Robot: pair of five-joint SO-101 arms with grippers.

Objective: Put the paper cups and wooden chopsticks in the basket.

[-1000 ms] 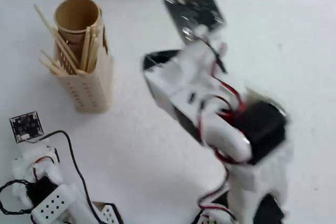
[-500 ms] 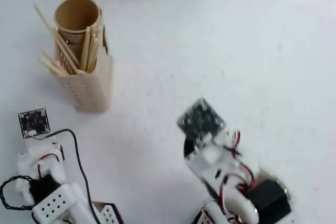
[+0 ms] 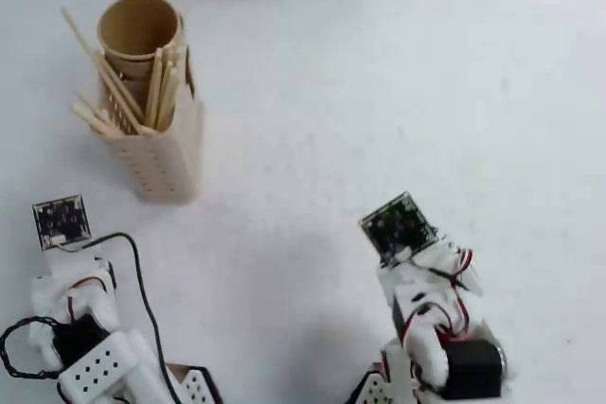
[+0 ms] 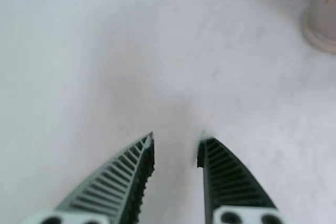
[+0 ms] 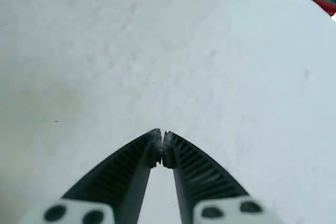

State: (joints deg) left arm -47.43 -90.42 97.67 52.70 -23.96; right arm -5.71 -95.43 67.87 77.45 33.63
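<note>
Pulling back from the middle of the surface (image 3: 379,92), the right arm (image 3: 426,309) is folding in toward the near edge, while the left arm (image 3: 80,328) is keeping its place at the near left corner.

The basket (image 3: 161,144) is standing upright at the far left of the surface. The paper cups (image 3: 137,30) are sitting nested inside it, their open mouth showing above the rim. The wooden chopsticks (image 3: 114,92) are leaning in a loose bunch in the same basket, beside the cups, with several ends fanning out over the left side. No loose cup or chopstick is lying on the surface in any view.

In the left wrist view, the left claw (image 4: 176,153) is hovering just above bare surface with its jaws spread a little and nothing between them; the basket's foot is showing a little way off. In the right wrist view, the right claw (image 5: 161,148) is hanging over bare surface with its tips pressed together, gripping nothing.

Judging from this, the loading step is looking complete and the arms are going to rest. The next move is calling for little: parking both arms and keeping them well apart from the basket, so the protruding sticks are not getting knocked.
</note>
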